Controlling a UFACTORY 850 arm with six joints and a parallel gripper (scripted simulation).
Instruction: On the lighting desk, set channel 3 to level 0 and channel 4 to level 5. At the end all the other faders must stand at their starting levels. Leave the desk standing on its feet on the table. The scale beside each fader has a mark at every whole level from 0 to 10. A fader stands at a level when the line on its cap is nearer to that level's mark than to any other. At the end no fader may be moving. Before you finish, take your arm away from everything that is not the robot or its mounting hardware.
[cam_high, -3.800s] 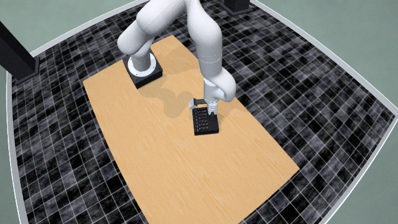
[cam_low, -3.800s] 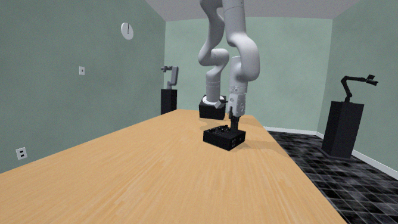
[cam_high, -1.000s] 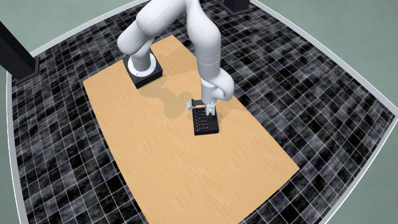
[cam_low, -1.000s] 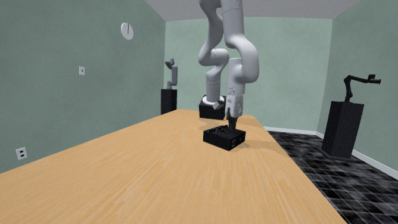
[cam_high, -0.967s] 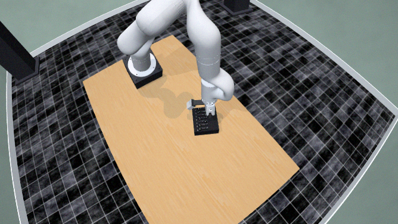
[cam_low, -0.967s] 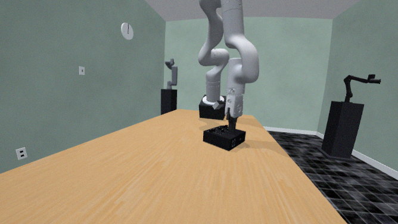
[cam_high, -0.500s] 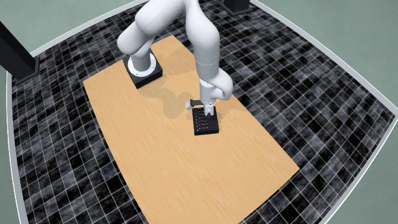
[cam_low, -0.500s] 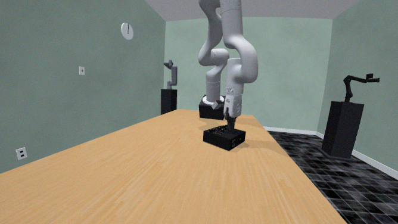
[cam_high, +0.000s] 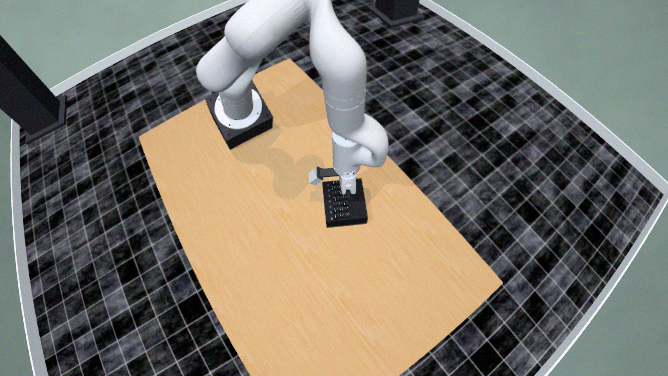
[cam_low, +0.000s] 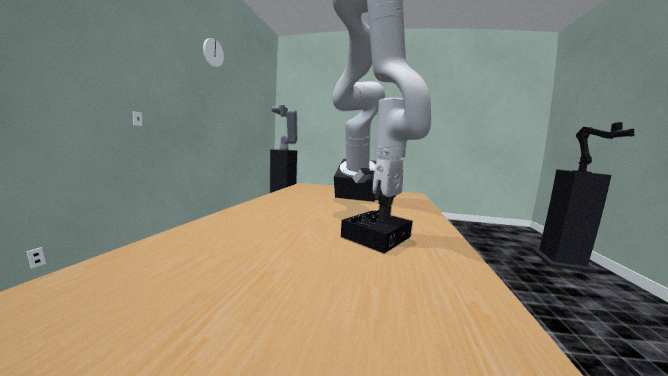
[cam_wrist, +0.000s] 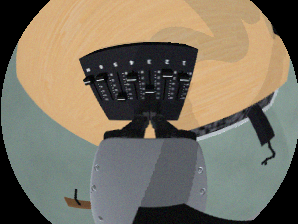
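The black lighting desk (cam_high: 346, 212) (cam_low: 376, 232) (cam_wrist: 143, 70) stands upright on the wooden table (cam_high: 280, 260) (cam_low: 250, 280). It has a row of several faders with black caps and scales. My gripper (cam_high: 348, 191) (cam_low: 384, 214) (cam_wrist: 150, 100) is shut with nothing between its fingers. Its fingertips point down and rest at the desk's top panel, at the end nearest the arm's base. In the wrist view the tips sit at the near edge of the panel, about the middle faders. I cannot read the fader levels.
The arm's black base (cam_high: 240, 120) (cam_low: 352, 185) stands on the table behind the desk. Black pedestals (cam_low: 574, 215) (cam_low: 283, 167) stand on the tiled floor beyond the table.
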